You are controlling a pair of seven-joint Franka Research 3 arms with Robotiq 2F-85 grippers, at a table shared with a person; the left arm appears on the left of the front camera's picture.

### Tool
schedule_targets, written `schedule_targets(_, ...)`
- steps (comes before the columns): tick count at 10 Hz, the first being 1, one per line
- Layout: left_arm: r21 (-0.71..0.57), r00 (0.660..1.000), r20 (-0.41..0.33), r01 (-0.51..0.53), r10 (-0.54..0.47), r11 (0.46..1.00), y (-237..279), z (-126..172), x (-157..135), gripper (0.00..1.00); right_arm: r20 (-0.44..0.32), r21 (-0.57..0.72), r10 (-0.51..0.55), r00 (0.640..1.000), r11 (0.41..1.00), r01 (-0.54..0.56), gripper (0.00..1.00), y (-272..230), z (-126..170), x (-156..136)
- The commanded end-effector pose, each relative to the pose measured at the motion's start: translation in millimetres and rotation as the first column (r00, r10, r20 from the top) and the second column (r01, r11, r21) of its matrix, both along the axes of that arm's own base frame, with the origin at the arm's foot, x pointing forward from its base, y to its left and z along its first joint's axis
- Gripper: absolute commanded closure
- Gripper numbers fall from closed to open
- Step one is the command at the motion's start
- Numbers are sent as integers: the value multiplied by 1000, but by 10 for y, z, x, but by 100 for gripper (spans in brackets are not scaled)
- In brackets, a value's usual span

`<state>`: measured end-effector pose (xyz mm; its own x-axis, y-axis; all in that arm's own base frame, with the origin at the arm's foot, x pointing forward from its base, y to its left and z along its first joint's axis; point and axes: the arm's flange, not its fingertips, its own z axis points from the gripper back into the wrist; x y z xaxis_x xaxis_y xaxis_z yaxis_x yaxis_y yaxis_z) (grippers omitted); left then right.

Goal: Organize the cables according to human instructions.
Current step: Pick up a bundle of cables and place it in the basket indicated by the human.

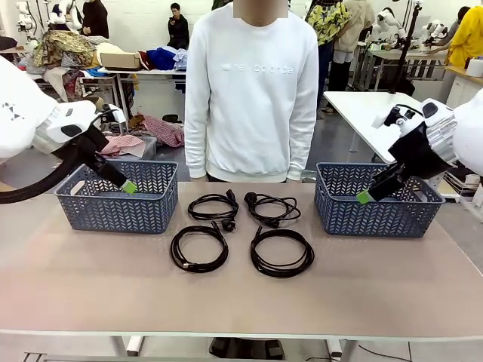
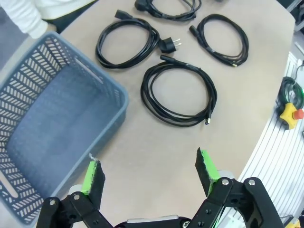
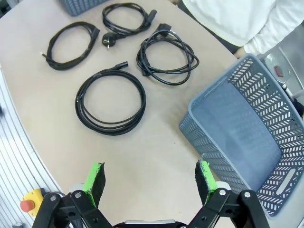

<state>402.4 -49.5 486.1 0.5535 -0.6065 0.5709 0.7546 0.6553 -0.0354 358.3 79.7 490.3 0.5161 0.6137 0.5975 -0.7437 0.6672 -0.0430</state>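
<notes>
Left gripper (image 2: pixel 148 164), right gripper (image 3: pixel 151 168): jaws apart, empty
Cables (image 2: pixel 146 88) at 12 o'clock crowd together; one grab may snag two

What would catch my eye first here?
Four coiled black cables lie in a square on the table, between the left basket and the right basket. The left arm and right arm hang by them, jaws open; a person in white stands at the far side.
</notes>
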Motion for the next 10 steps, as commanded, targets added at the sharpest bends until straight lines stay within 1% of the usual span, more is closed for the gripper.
schedule_targets(1, -6, 1000, 2, 11, -11, 1000, -26, -10, -17, 0, 9, -7, 6, 1000, 1000, -6, 0, -7, 17, -6)
schedule_targets(10, -6, 1000, 2, 11, -11, 1000, -26, -10, -17, 0, 9, -7, 6, 1000, 1000, -6, 0, -7, 17, -6)
